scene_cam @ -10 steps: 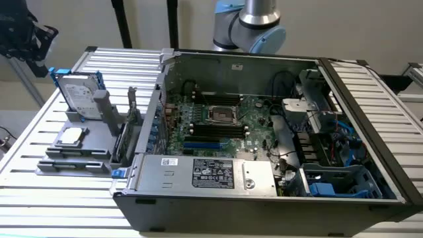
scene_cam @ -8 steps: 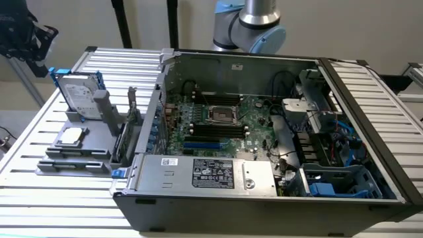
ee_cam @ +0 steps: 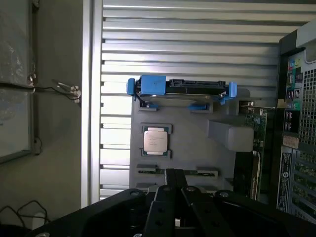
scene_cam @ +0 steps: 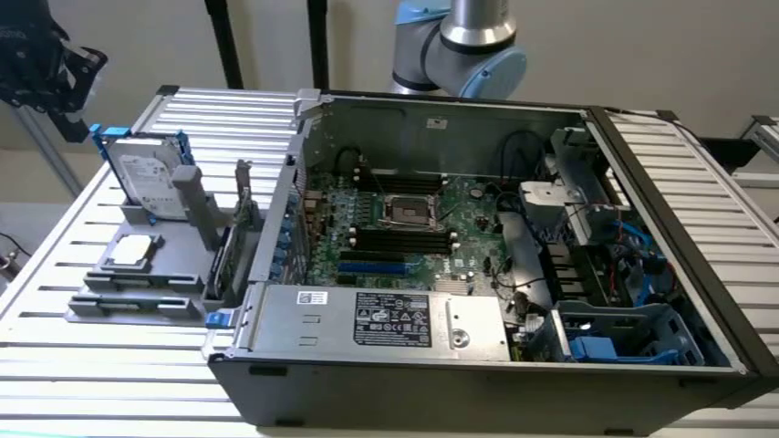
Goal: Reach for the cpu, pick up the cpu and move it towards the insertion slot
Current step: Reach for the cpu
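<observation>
Wrist view looks out past the gripper [ee_cam: 174,173]. Its two tips are pressed together, and they pinch nothing. The chip [ee_cam: 155,140] lies flat in a grey tray [ee_cam: 197,153], out in front of the gripper and a bit to one side. The gripper is well apart from the chip and does not touch it. Farther out from the gripper than the chip, a hard drive [ee_cam: 180,88] with blue rails stands on its edge in the same tray. The big computer box [ee_cam: 296,123] is off to the gripper's other side, past the tray.

Exterior view shows the slot [scene_cam: 408,212] inside that box, on the green board. It has a shiny frame and a dark middle, and it looks empty. It is much farther from the gripper than the chip is.

I think the job is right at its start. The reach is not finished, the chip is not picked up, and nothing has gone toward the slot.
</observation>
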Controlling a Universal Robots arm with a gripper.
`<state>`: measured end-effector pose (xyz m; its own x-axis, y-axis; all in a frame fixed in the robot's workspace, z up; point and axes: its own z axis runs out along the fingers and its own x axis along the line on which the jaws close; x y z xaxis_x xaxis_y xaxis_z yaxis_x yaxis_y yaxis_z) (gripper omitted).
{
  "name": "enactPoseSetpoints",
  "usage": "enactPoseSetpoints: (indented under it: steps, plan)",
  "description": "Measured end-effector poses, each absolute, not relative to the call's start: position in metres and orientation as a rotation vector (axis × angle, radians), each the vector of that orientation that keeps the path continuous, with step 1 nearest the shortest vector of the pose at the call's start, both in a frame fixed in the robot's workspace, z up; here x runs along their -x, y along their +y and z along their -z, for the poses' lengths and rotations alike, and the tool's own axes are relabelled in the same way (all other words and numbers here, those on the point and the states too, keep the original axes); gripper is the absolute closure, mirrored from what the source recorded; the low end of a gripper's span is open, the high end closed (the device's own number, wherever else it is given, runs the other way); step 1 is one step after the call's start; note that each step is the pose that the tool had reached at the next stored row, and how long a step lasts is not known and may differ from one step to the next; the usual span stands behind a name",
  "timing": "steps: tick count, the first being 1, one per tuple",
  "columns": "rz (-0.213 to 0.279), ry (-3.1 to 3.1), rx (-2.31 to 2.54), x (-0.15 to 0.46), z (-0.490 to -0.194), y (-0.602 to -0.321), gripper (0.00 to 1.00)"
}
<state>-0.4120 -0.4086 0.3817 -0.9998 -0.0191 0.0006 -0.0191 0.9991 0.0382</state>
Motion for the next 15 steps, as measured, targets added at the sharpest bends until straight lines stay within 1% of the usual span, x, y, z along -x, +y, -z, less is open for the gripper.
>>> enactPoseSetpoints:
  steps: [15]
  plan:
    - [0.06,-3.14,-0.03,0.428,-0.381,-0.397,0.89]
